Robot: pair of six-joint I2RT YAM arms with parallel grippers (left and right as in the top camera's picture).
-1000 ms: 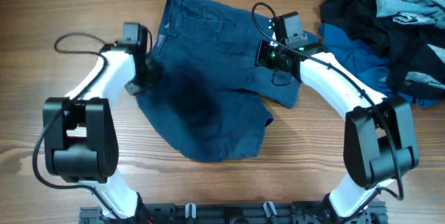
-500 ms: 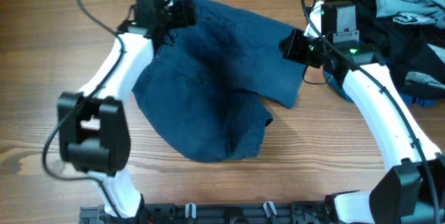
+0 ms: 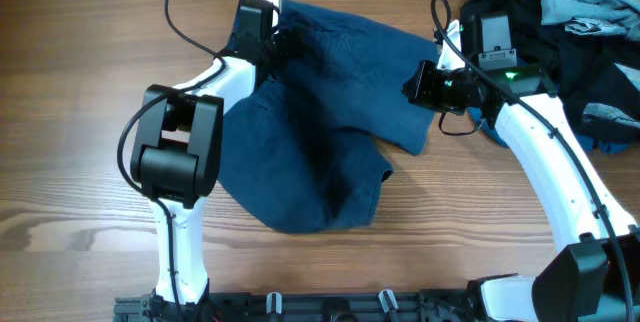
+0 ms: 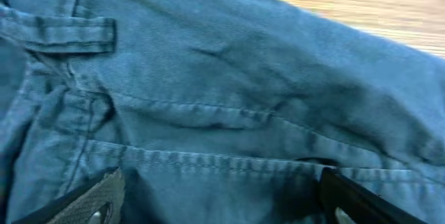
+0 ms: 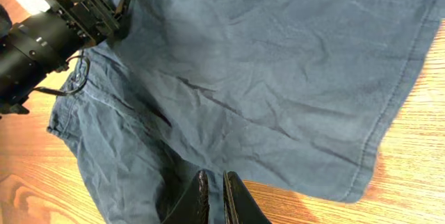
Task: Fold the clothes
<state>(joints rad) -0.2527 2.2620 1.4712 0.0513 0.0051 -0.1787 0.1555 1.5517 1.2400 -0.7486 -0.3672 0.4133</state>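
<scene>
The navy shorts [image 3: 310,132] lie spread but rumpled on the counter [image 3: 80,22], directly under both arms. The left jaws stand spread wide just above the waist end, with a belt loop [image 4: 62,33] ahead of them and stitched seams running between the two tips; they hold nothing yet. The right jaws are pressed together and seem empty, poised over the leg hem, with the rest of the cloth stretching away beyond their tips. The pile of other clothes [image 3: 570,32] sits behind the right jaws, well apart from the left ones.

The step looks like taking hold of the waist for a fold. It would go best if the left jaws sink until one tip slides under the edge, close on the thick seam rather than loose cloth, and catch both layers; the right jaws would need to part and take a matching edge before any lift.

A second ago the left jaws were closed at the shorts' side edge and the right ones hung further in over the cloth; the lower leg lies much as it did.
</scene>
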